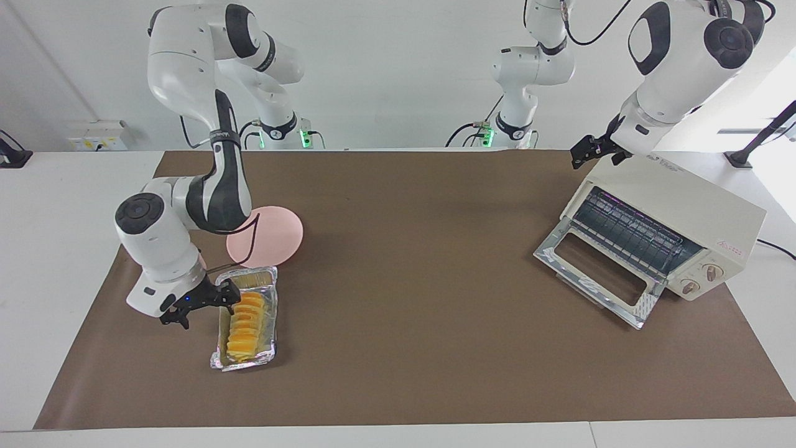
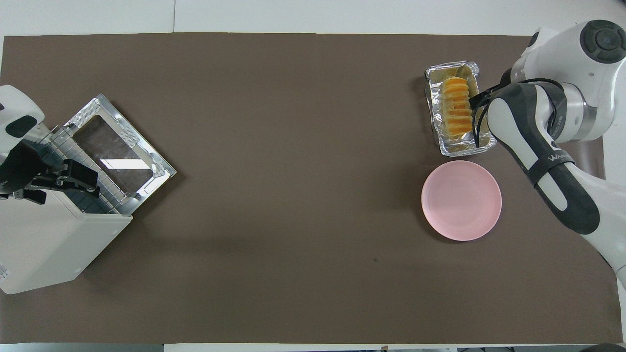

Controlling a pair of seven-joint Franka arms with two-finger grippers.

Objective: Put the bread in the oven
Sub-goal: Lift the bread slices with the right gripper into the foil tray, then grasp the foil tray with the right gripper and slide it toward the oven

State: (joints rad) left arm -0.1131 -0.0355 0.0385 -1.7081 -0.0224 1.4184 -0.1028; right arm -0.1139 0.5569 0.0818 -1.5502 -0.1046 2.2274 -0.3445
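While the bread (image 1: 247, 325) lies in foil, the right end effector (image 1: 198, 302) gapes wide beside it.

Robotics lab: several white robot arms (image 1: 205, 118) around a brown-matted table (image 1: 410, 348).

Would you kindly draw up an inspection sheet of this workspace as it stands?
Surface: brown mat on a white table.
Job's things: bread in foil tray; oven with door down.
Clutter: pink plate beside the tray, nearer the robots.
Grippers: right gripper beside the tray, jaws open, empty; left gripper over the oven's top, jaws open, waiting.
Cables: black cable at the oven.
Surroundings: white wall, a third arm.
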